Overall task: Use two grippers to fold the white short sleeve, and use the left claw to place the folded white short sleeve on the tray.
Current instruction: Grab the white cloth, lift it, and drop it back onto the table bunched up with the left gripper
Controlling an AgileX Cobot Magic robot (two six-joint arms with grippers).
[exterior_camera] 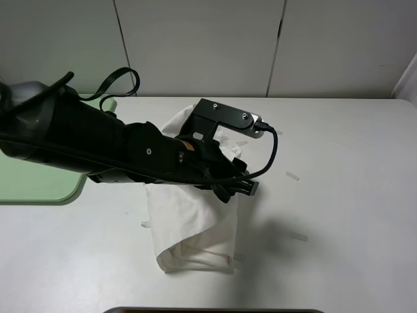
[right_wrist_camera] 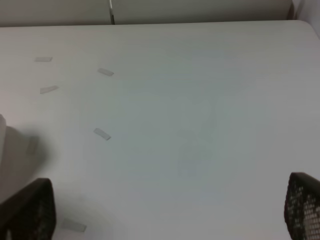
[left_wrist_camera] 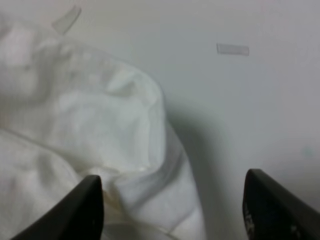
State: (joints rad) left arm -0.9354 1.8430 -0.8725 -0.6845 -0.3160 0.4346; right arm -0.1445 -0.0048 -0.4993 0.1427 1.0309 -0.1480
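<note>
From the high camera I see my left arm (exterior_camera: 98,140) reaching far across the white table (exterior_camera: 339,195), and it covers much of the white shirt (exterior_camera: 192,225). The shirt lies folded in a long bundle in the middle of the table, with one end bunched up under the arm and the other end near the front edge. The left claw (exterior_camera: 238,186) hangs over the right edge of the shirt. In the left wrist camera its two dark fingers (left_wrist_camera: 85,210) are spread wide apart with nothing between them, and the rumpled shirt (left_wrist_camera: 95,145) lies below and to one side of them. The green tray (exterior_camera: 39,186) sits at the left edge of the table, well apart from the shirt, and the arm hides part of it. Small pale tape strips (exterior_camera: 292,176) lie on the table near the shirt. The right wrist camera shows bare table (right_wrist_camera: 200,125) with more tape strips (right_wrist_camera: 102,134). The right claw (right_wrist_camera: 170,215) has its two dark fingertips (right_wrist_camera: 35,210) far apart at the corners, holding nothing. A pale wall (exterior_camera: 195,45) stands behind the table.
</note>
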